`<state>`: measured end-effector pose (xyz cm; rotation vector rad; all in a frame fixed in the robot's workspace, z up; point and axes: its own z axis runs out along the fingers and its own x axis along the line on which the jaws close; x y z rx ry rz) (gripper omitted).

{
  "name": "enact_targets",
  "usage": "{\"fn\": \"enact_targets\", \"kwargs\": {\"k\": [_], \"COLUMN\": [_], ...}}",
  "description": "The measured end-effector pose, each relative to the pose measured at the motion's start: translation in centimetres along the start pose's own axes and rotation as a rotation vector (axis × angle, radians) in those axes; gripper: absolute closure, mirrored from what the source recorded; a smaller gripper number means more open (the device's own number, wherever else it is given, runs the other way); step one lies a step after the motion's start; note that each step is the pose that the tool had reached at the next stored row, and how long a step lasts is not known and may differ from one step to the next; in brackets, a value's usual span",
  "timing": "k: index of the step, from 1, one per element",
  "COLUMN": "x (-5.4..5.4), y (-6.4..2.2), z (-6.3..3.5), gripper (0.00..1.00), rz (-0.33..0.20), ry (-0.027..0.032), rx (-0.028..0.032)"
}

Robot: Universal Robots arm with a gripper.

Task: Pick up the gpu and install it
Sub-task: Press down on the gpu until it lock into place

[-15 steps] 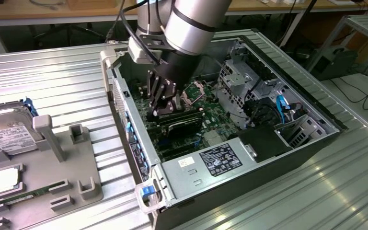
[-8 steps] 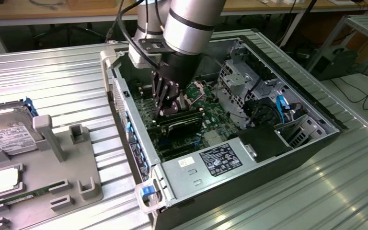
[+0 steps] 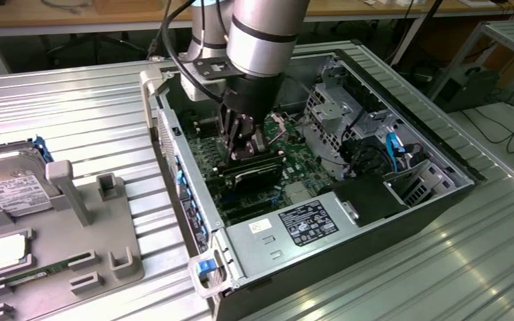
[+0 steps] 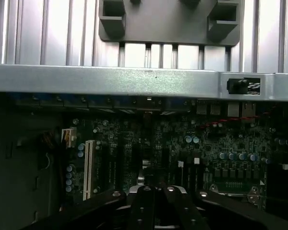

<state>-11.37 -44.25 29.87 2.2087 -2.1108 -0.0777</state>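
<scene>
The gpu is a dark card standing on edge over the green motherboard inside the open computer case. My gripper reaches straight down into the case and is shut on the card's upper edge. In the wrist view the gpu shows edge-on as a thin line running away from my gripper across the motherboard. It lies parallel to a white slot. Whether the card is seated in a slot is hidden.
A grey parts holder lies at the exterior view's left, with a silver hard drive, a processor and a memory stick. Inside the case, the power supply and the drive cage flank the gripper.
</scene>
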Motion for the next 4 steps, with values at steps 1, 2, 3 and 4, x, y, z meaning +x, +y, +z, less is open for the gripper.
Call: {"fn": "enact_targets", "kwargs": {"k": [1, 2, 3, 4], "x": [0.0, 0.01, 0.01, 0.01], "y": [0.0, 0.0, 0.0, 0.0], "z": [0.0, 0.0, 0.0, 0.0], "gripper": [0.89, 0.89, 0.89, 0.89], "rz": [0.0, 0.0, -0.001, -0.001], "ry": [-0.0024, -0.0045, -0.007, -0.0091], "rx": [0.0001, 0.0003, 0.0004, 0.0004]}}
